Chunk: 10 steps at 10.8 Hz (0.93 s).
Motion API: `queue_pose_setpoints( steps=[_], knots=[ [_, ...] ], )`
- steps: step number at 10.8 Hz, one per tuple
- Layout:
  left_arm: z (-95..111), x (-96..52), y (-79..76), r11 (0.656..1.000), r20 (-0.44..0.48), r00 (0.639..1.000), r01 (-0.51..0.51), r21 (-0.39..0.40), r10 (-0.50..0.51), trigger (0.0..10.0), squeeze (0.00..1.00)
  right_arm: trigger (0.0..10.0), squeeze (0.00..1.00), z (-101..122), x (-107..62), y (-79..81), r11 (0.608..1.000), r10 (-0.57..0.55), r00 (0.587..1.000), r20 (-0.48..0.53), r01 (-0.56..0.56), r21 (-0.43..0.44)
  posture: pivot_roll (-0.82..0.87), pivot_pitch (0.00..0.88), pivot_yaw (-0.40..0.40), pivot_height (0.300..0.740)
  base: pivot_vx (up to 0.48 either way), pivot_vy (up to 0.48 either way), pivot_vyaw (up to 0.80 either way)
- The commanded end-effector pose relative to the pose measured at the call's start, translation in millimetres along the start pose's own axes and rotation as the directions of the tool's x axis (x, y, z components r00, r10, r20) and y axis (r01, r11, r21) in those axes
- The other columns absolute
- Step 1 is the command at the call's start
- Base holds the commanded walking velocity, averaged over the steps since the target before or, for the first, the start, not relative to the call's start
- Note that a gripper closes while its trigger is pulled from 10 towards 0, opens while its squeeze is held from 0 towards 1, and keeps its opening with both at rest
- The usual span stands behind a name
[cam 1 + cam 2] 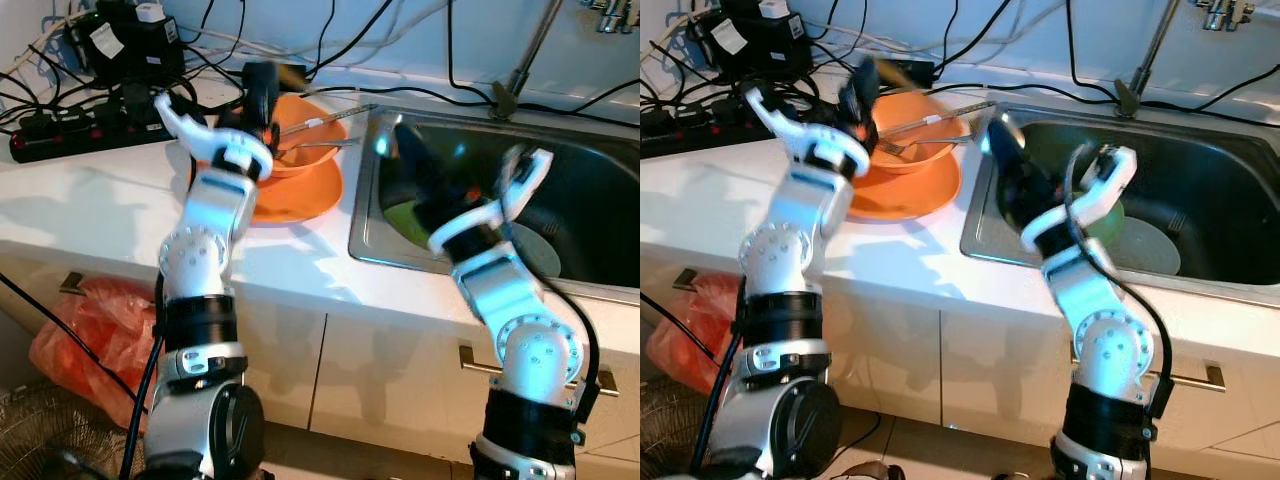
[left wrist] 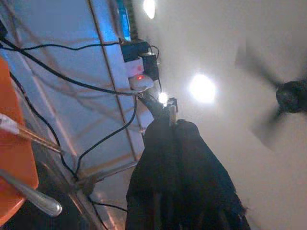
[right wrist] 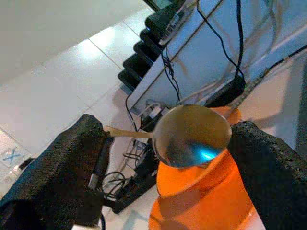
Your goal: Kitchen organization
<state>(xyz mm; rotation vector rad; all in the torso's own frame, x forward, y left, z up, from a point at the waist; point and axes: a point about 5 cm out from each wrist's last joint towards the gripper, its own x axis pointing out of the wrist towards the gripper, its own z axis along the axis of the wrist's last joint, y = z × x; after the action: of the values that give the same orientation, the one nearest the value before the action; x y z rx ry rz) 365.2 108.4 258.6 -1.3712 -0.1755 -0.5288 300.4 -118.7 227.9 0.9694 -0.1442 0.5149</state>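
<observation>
1. Left eye view shows a white countertop (image 1: 90, 205) running along the wall, with a stainless steel sink (image 1: 375, 215) set into its right part.
2. The right gripper (image 1: 1002, 165) reaches over the sink's left rim, its two black fingers open around a metal spoon (image 3: 192, 135); in the right wrist view the spoon's bowl sits between the two finger pads, facing the camera.
3. The left gripper (image 1: 262, 95) is raised above the counter by the orange dishes; its fingers look pressed together in the left wrist view, though I cannot tell whether anything is between them.
4. An orange plate (image 1: 305, 195) lies on the counter just beside the sink's left rim.
5. An orange bowl (image 1: 310, 135) rests on the plate, toward the counter's back edge.
6. Metal utensils (image 1: 325, 122) lie in the bowl, handles pointing toward the sink.
7. A green dish (image 1: 1110, 215) and a pale round plate (image 1: 1150, 250) lie in the sink basin.
8. A black power strip (image 1: 70, 135) with tangled cables sits at the counter's back left corner.
</observation>
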Motion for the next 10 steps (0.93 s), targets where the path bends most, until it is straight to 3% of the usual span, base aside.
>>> queue_pose_setpoints(
  steps=[1,10],
  knots=[
    [-35,-2.0,3.1,0.992,-0.058,0.998,-0.018,-0.124,0.011,0.0,0.00,10.0,0.00,3,1.3,1.2,1.000,0.006,1.000,0.020,-0.006,0.014,0.00,0.013,-0.019,0.740,0.000,0.000,0.00],
    [-54,-0.2,-0.2,0.979,-0.103,0.995,-0.013,-0.202,-0.008,0.0,0.00,10.0,0.00,0,17.8,-2.4,0.995,0.008,0.999,0.042,-0.012,0.097,0.00,0.010,-0.022,0.740,0.000,0.000,0.00]
  ],
)
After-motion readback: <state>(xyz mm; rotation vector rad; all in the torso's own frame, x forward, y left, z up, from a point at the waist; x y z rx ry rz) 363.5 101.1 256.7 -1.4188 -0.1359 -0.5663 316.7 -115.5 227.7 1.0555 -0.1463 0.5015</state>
